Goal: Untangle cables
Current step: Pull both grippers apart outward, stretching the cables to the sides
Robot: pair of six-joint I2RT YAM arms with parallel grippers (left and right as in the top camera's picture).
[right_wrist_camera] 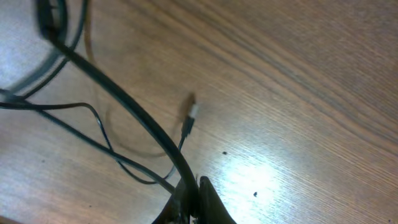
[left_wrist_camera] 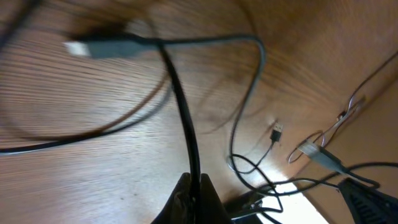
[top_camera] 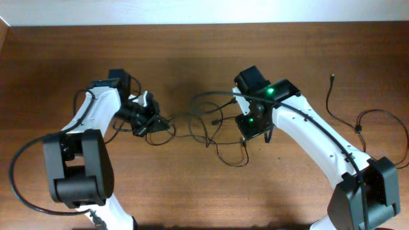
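A tangle of thin black cables lies on the wooden table between my two grippers. My left gripper is shut on one black cable that runs up from its jaws and crosses over the cable of a blurred plug. My right gripper is shut on another black cable that rises from its jaws toward the upper left. A small plug lies on the table ahead of the right jaws. More loops and plugs show in the left wrist view.
A separate thin black cable lies on the table at the far right, one end near the back. The table's far edge meets a white wall. The arms' own thicker cables loop beside each base.
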